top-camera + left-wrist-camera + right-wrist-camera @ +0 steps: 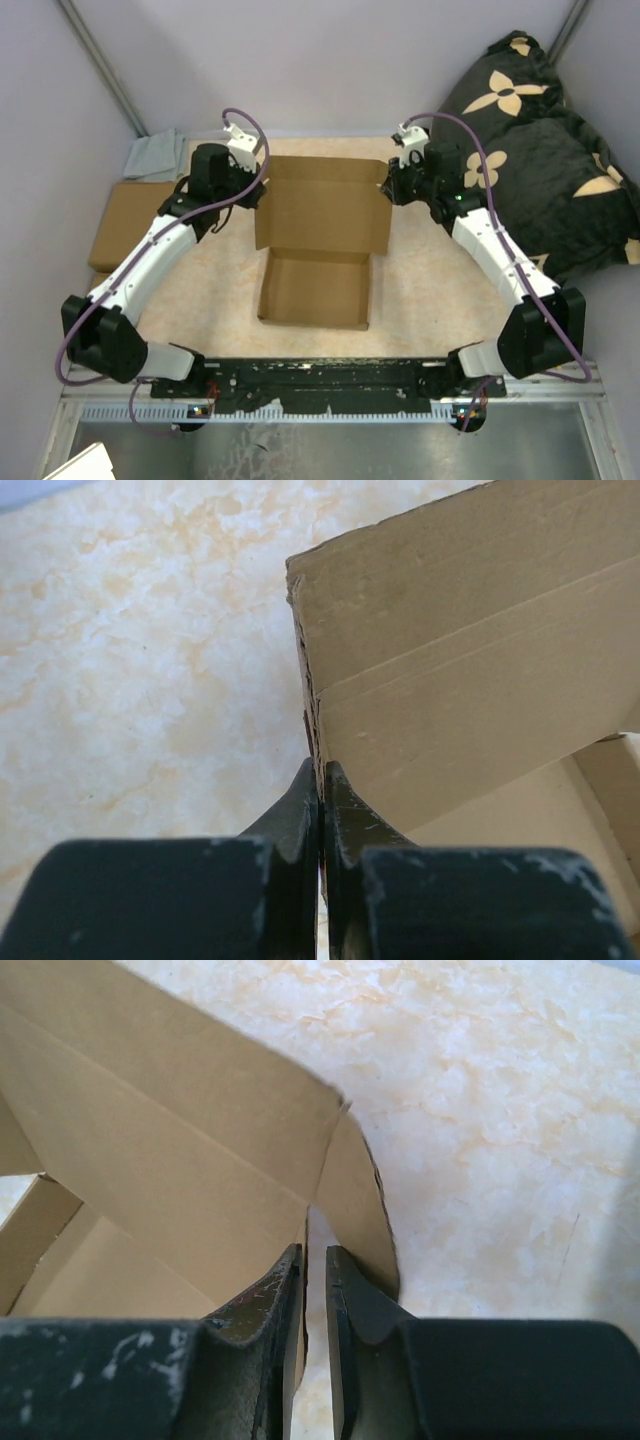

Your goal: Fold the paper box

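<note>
The paper box (pixel 322 215) is a brown cardboard mailer lying mid-table, its shallow tray toward me and a wide panel standing up on the far side. My left gripper (pixel 259 196) is at that panel's left edge. In the left wrist view its jaws (pixel 321 776) are pressed shut on the thin cardboard edge (pixel 312 695). My right gripper (pixel 388 188) is at the panel's right corner. In the right wrist view its jaws (pixel 313 1260) stand slightly apart, with table showing through the gap. The cardboard flap (pixel 355 1200) lies around them, ungripped.
A flat closed brown box (pixel 125 225) and a grey cloth (pixel 155 155) lie at the far left. A dark pillow with tan flowers (pixel 540 150) fills the right side. Walls close in the back, and the marbled beige tabletop (pixel 425 290) surrounds the box.
</note>
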`<state>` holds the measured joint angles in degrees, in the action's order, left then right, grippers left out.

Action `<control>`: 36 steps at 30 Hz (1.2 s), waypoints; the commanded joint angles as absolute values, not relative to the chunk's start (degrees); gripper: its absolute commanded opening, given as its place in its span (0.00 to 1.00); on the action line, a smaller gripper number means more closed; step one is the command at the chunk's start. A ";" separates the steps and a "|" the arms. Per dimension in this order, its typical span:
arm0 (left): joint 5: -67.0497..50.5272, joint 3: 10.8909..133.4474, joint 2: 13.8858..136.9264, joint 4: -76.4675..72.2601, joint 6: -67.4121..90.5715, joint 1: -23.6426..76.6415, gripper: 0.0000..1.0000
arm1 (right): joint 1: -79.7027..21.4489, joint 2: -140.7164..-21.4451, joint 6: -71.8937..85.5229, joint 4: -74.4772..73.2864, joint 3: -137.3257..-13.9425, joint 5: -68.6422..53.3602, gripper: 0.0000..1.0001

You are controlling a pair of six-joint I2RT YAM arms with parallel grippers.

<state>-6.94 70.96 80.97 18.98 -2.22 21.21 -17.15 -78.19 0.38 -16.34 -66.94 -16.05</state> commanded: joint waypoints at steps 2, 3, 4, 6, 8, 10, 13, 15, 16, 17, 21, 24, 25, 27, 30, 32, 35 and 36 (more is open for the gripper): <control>-6.78 68.23 73.76 11.35 -3.32 21.24 0.00 | -17.53 -80.33 1.23 -21.95 -74.16 -18.06 0.17; -7.32 67.76 73.06 10.40 -3.50 21.22 0.00 | -17.56 -80.97 1.15 -23.20 -75.06 -18.51 0.17; -7.78 67.17 72.27 9.51 -3.66 21.33 0.00 | -17.51 -81.63 1.07 -24.48 -75.98 -18.69 0.17; -8.54 65.94 70.92 7.75 -3.92 21.35 0.00 | -17.57 -82.83 0.90 -27.09 -77.88 -18.96 0.17; -9.09 64.58 69.22 5.99 -4.06 21.36 0.00 | -17.53 -83.86 0.75 -29.46 -79.29 -19.75 0.17; -9.28 63.58 68.18 4.74 -4.03 21.35 0.00 | -17.56 -84.20 0.98 -30.97 -80.01 -20.98 0.18; -9.82 62.64 67.52 3.93 -4.06 21.35 0.00 | -17.59 -84.12 1.54 -30.65 -79.39 -22.80 0.21; -10.32 62.22 67.15 3.53 -3.89 21.34 0.00 | -17.56 -84.32 1.87 -30.71 -79.20 -22.65 0.22; -10.58 61.94 67.03 3.21 -3.79 21.33 0.00 | -17.64 -84.56 2.04 -30.90 -79.23 -22.55 0.22; -11.01 61.58 66.79 2.73 -3.64 21.33 0.00 | -17.54 -84.81 2.29 -31.12 -79.24 -22.57 0.22; -12.11 60.73 66.51 1.86 -2.80 21.31 0.00 | -17.65 -86.04 4.19 -31.89 -80.31 -22.38 0.18; -13.37 60.73 66.66 1.72 -2.49 21.33 0.00 | -18.19 -86.23 5.58 -31.35 -81.14 -20.82 0.12; -13.84 60.71 66.70 1.49 -2.16 21.33 0.00 | -18.53 -86.11 6.09 -30.65 -81.32 -19.85 0.10; -14.69 60.84 66.90 0.87 -1.36 21.36 0.00 | -19.28 -85.52 7.08 -28.51 -81.39 -18.20 0.06; -15.33 61.24 67.34 -0.17 0.34 21.41 0.00 | -20.86 -84.88 8.08 -26.03 -82.03 -15.34 0.04; -15.29 61.41 67.57 -0.96 1.45 21.40 0.00 | -22.36 -84.68 8.13 -24.99 -82.89 -12.55 0.04; -14.38 61.63 67.80 -2.44 3.00 21.56 0.00 | -24.88 -84.11 7.29 -22.65 -83.43 -8.58 0.03; -13.97 61.86 68.03 -2.88 3.44 21.55 0.00 | -25.56 -83.88 7.09 -21.55 -83.37 -7.37 0.03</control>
